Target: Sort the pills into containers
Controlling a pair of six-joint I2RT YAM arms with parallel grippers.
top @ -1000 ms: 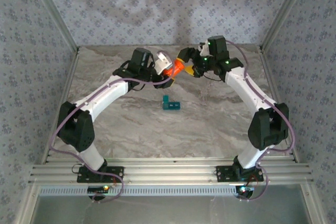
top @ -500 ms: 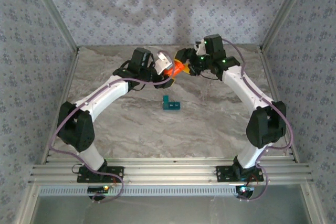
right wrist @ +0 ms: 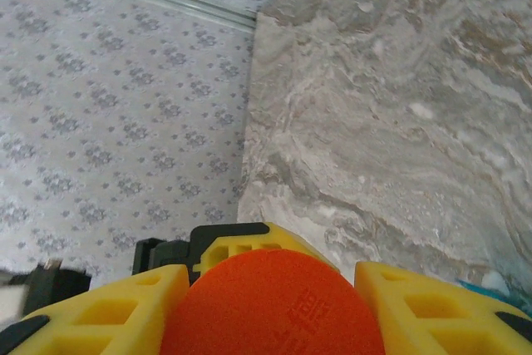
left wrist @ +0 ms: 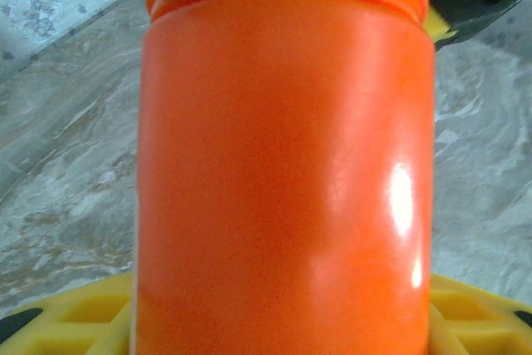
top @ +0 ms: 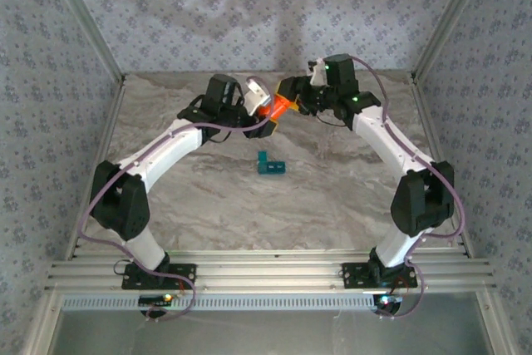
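Observation:
An orange bottle [top: 268, 111] hangs in the air over the far middle of the table, and my left gripper [top: 264, 119] is shut on its body. In the left wrist view the bottle [left wrist: 283, 172] stands between the yellow fingers [left wrist: 66, 322]. My right gripper [top: 288, 104] is shut on the bottle's round orange cap [right wrist: 270, 305], with a yellow finger [right wrist: 100, 313] on each side. The teal containers [top: 271, 165] sit on the table's middle, nearer than both grippers. The pills are hidden.
The marble tabletop [top: 332, 197] is bounded by patterned walls at the back and sides. An aluminium rail [top: 266, 273] runs along the near edge by the arm bases.
My right gripper has moved left onto the bottle's cap and closed around it. The left arm has kept the bottle still.

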